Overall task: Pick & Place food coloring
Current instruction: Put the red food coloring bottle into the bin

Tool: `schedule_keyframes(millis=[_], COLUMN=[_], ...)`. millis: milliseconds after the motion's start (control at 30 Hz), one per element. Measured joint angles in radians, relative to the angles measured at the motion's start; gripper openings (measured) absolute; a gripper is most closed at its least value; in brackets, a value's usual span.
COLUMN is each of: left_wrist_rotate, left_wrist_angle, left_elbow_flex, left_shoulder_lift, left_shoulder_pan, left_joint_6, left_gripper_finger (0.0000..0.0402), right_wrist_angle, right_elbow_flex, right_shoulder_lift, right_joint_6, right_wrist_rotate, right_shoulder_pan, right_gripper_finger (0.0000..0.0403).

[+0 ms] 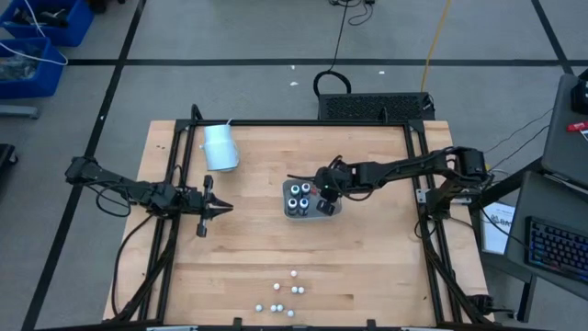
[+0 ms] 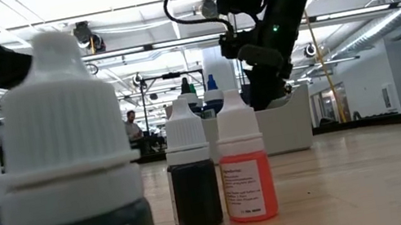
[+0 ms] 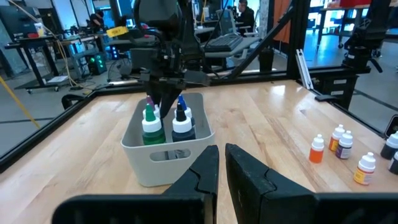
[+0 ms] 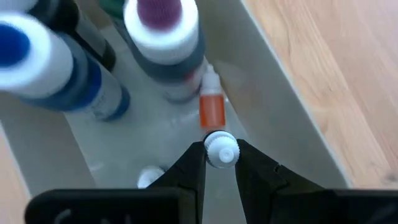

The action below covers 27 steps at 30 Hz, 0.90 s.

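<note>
Jaws of the right gripper point(image 4: 221, 163) pinch a small white-capped bottle point(image 4: 221, 150) inside the tray point(image 4: 292, 134).

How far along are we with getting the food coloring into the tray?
Done: four larger bottles stand in the tray, and a small orange bottle lies on its floor. In hand: the right gripper, inside the tray, is shut on a small white-capped bottle. Left: about eight small bottles wait near the table's front edge. The left gripper waits shut beside the tray.
</note>
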Motion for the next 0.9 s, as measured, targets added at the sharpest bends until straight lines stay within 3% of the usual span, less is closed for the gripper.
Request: schedule_keyframes(millis=[900], left_wrist_rotate=[0.001], left_wrist_angle=[0.008], left_elbow_flex=[0.000], left_shoulder_lift=[0.000], left_shoulder_pan=[0.000], left_joint_6=[-0.008], left_gripper_finger=[0.0035], right_wrist_angle=[0.068], right_elbow_flex=[-0.064], right_shoulder_lift=[0.018], right_joint_6=[-0.004], right_wrist_rotate=[-0.025], right_shoulder_pan=[0.000], right_gripper_finger=[0.0059])
